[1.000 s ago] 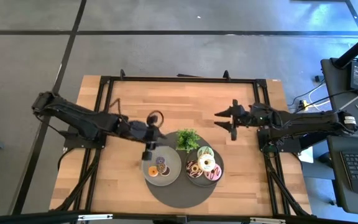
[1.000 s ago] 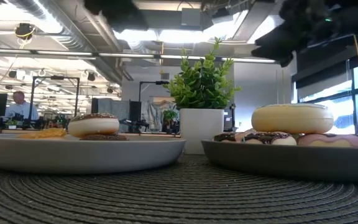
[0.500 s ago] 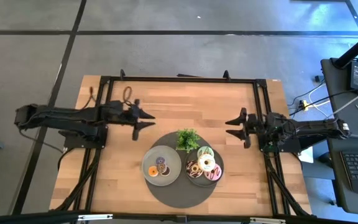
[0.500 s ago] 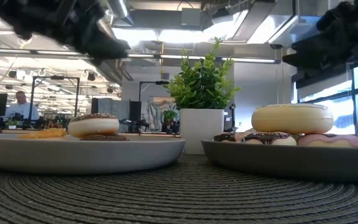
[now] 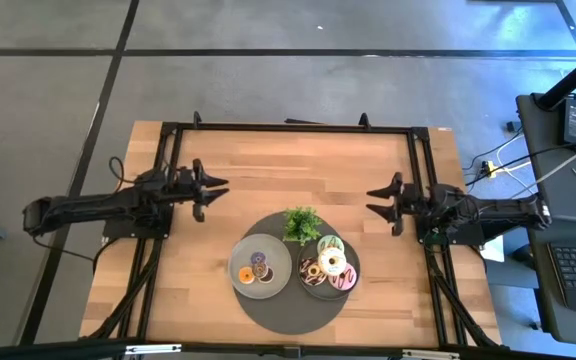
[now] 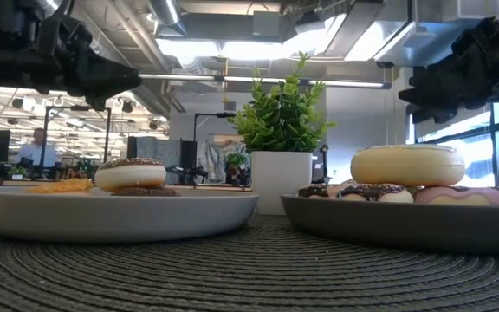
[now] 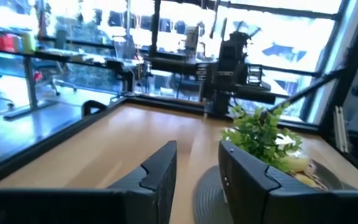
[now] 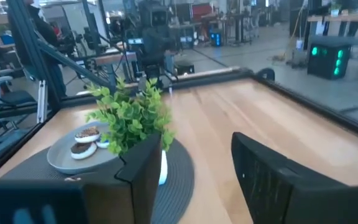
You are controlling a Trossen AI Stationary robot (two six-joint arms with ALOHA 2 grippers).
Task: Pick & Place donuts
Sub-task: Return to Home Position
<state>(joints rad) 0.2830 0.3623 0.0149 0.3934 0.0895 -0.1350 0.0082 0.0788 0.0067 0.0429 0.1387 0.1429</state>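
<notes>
Two grey plates sit on a dark round mat (image 5: 290, 300). The left plate (image 5: 238, 255) carries several mini donuts (image 5: 258, 267), an orange one among them. On the right plate (image 5: 306, 288) lie larger donuts; a white-iced one (image 5: 332, 262) (image 6: 408, 165) rests on top of the chocolate and pink ones. My left gripper (image 5: 216, 197) (image 7: 197, 168) hangs open above bare wood, to the left of the plates and farther back. Over toward the table's right edge, my right gripper (image 5: 371, 200) (image 8: 197, 162) is open too. Neither holds anything.
A small leafy plant in a white pot (image 5: 303, 224) (image 6: 281, 152) stands on the mat just behind the two plates, between the grippers. A black metal frame (image 5: 288, 127) runs round the table. Bare wood lies on both sides of the mat.
My left gripper has drawn back from over the left plate toward the table's left and far edges, turning from slanting down to roughly level. My right gripper has pulled back a little toward the right edge. The donuts and plates have stayed put.
</notes>
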